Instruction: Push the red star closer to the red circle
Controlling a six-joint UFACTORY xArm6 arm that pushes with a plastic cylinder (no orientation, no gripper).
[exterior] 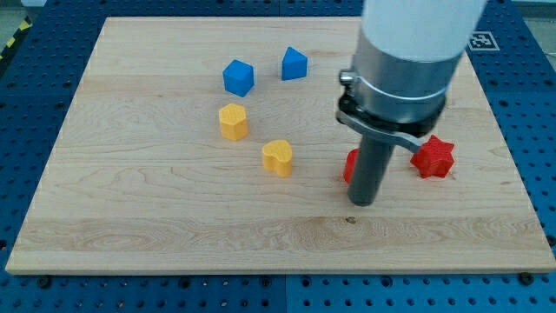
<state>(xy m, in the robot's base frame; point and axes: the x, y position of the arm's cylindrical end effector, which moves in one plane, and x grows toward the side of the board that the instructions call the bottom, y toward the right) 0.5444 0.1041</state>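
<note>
Here, your stock at this moment, item by item.

Board (156,217): pale wood, lying on a blue perforated bench (530,130); everything below rests flat on it.

Red star (433,157): the piece you are asked to move. It sits at the view's right, just right of the rod, partly overlapped by the arm's metal collar. The rod does not touch it.

Red circle (349,165): only a sliver shows at the rod's left edge; the rod hides the rest, so its round shape cannot be confirmed from here. It is taken as the target because it is the only other red piece.

My tip (362,202): resting on the board just in front of the red circle, its end slightly below both red pieces in the view. There is no gripper on this arm, so nothing opens, closes or holds; the rod only pushes.

Judgement: standing in front of the red circle, the tip is not in the gap between the pair. To close it, you would likely need to bring the tip round to the star's right side and push toward the view's left.

Blue blocks, two: a cube (238,76) and a house-like piece (294,63), near the view's top, well clear.

Yellow blocks, two: a hexagonal one (233,122) and a heart (278,157), left of the red circle, not in the pushing line.
</note>
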